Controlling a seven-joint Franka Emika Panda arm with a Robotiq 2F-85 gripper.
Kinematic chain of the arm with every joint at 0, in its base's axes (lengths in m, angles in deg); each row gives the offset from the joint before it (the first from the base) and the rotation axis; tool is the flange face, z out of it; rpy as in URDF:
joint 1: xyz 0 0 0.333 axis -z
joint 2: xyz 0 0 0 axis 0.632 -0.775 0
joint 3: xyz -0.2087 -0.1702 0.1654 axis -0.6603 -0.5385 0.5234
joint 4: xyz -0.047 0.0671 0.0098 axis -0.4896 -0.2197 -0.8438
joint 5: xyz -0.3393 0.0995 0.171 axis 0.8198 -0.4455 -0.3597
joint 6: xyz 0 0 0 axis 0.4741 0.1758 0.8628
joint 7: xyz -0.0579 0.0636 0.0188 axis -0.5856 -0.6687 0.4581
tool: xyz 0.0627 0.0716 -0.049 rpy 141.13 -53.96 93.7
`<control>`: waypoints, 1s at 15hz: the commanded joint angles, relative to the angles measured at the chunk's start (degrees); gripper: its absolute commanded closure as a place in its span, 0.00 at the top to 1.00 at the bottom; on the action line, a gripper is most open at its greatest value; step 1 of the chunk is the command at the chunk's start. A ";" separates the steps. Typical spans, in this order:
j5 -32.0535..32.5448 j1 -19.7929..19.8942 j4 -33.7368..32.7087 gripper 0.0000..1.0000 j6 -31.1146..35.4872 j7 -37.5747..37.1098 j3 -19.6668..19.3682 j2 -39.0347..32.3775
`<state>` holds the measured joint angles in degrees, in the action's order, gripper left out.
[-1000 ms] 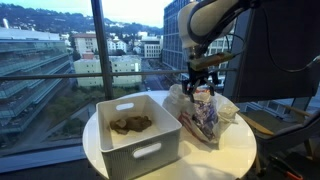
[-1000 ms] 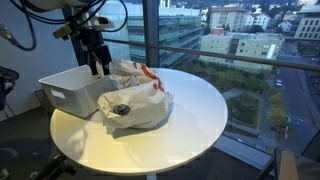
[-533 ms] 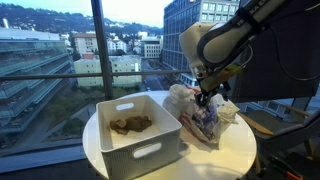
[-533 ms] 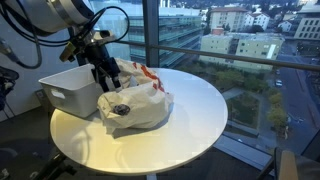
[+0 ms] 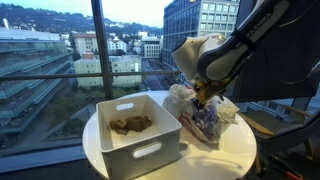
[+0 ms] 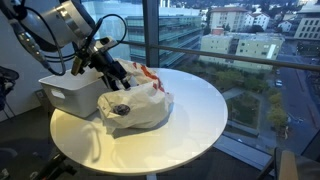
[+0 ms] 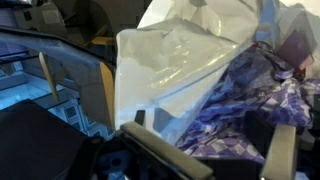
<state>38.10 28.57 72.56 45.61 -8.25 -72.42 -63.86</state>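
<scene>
Jaws apart and empty, the gripper [image 6: 118, 78] at upper left tilts onto the soft bag [image 6: 140, 105], which slumps against the white bin [image 6: 62, 90].

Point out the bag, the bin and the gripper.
bag [image 6: 140, 108]: in an exterior view, on its white plastic side.
bin [image 5: 137, 152]: in an exterior view, on its front wall.
gripper [image 6: 118, 78]: in an exterior view, midway between its open fingertips, just above the bag.
</scene>
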 commanded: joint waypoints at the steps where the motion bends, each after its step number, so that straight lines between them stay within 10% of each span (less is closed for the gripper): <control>1: 4.90 -1.34 -4.29 1.00 0.12 -3.52 -0.25 -5.50; 15: 3.32 -2.29 -4.69 1.00 6.09 -8.55 -1.25 -11.14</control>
<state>42.82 26.57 65.82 49.43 -14.87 -72.94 -75.00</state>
